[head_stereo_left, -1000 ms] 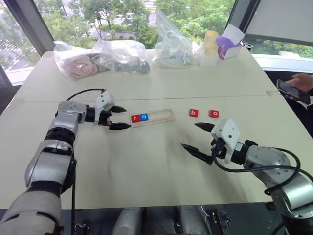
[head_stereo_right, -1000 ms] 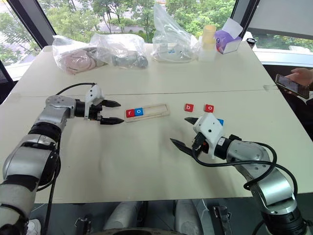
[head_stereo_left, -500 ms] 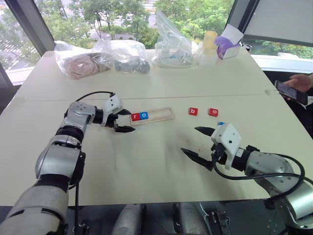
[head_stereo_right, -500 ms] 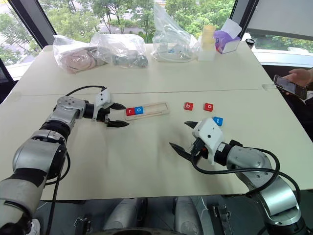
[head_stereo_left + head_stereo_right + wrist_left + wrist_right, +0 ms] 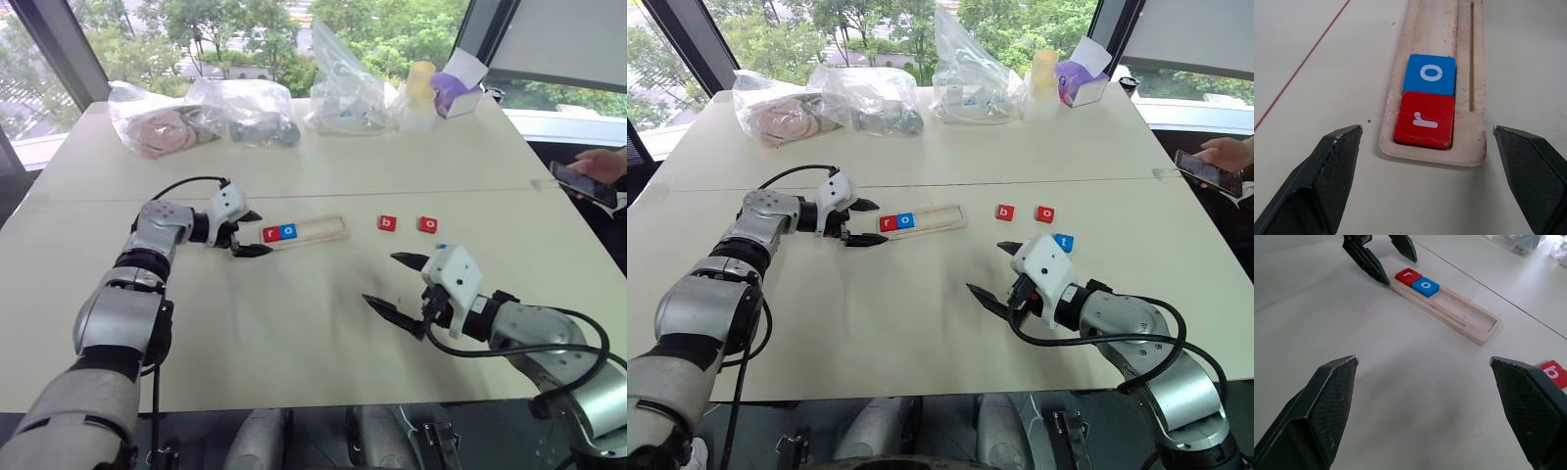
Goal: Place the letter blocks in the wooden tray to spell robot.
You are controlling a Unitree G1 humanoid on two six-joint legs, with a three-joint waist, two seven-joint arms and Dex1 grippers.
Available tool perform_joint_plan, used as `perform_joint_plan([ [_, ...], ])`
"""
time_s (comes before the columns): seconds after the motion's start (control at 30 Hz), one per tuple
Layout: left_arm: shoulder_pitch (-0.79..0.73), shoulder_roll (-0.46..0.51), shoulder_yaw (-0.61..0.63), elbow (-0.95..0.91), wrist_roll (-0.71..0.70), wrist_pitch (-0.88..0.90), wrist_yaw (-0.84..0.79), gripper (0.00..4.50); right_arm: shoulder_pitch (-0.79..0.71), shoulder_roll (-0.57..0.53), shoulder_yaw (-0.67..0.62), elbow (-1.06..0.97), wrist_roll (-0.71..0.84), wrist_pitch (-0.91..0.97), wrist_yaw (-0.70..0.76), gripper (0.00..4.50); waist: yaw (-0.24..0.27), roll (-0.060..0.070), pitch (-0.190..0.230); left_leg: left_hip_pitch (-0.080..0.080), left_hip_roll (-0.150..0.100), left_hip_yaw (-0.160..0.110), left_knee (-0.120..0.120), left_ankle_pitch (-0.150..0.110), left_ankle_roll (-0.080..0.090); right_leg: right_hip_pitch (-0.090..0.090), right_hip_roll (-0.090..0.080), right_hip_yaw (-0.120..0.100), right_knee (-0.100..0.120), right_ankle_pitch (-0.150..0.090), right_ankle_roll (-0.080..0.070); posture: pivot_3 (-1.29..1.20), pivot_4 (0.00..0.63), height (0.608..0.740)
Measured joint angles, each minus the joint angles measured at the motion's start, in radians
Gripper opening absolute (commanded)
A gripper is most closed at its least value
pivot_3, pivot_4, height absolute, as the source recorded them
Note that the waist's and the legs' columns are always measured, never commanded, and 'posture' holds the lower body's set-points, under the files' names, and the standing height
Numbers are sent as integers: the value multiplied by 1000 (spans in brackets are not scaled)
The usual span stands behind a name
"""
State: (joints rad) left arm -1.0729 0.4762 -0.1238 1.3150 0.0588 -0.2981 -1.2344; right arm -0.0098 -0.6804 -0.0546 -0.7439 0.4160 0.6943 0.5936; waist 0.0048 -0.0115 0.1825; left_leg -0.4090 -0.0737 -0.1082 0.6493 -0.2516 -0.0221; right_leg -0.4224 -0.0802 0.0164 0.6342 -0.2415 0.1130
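The left claw (image 5: pixel 251 234), spread wide and empty, sits just beside the wooden tray's (image 5: pixel 323 231) r-block (image 5: pixel 270 234) end.

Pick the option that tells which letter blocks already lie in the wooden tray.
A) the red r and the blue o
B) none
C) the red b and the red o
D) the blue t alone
A: the red r block and the blue o block lie side by side at one end of the wooden tray.

Red r block (image 5: pixel 1424 119), blue o block (image 5: pixel 1429 74), pale wooden tray (image 5: pixel 1475 93)
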Motion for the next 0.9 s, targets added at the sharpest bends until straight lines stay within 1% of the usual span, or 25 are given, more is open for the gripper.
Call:
perform_joint_plan([
  [0.3, -12, -29, 1, 8, 24, 18, 20, 4500, 7, -7, -1, -45, 1, 28, -10, 4467, 0, 0, 0, 0, 0, 0, 0, 0, 0, 0, 0, 0, 1, 0, 0, 0, 150, 740],
  [0.7, -22, -43, 1, 19, 70, 37, 84, 4500, 30, -7, -9, -77, 3, 64, -29, 4467, 0, 0, 0, 1, 0, 0, 2, 0, 0, 0, 0, 0, 3, 0, 0, 0, 150, 740],
  [0.9, -31, -45, 1, 19, 85, 109, 66, 4500, 31, -8, -9, -77, 2, 65, -37, 4467, -1, -1, -1, 2, 0, 0, 2, 0, 0, 1, 0, 1, 4, 0, 0, 0, 150, 740],
])
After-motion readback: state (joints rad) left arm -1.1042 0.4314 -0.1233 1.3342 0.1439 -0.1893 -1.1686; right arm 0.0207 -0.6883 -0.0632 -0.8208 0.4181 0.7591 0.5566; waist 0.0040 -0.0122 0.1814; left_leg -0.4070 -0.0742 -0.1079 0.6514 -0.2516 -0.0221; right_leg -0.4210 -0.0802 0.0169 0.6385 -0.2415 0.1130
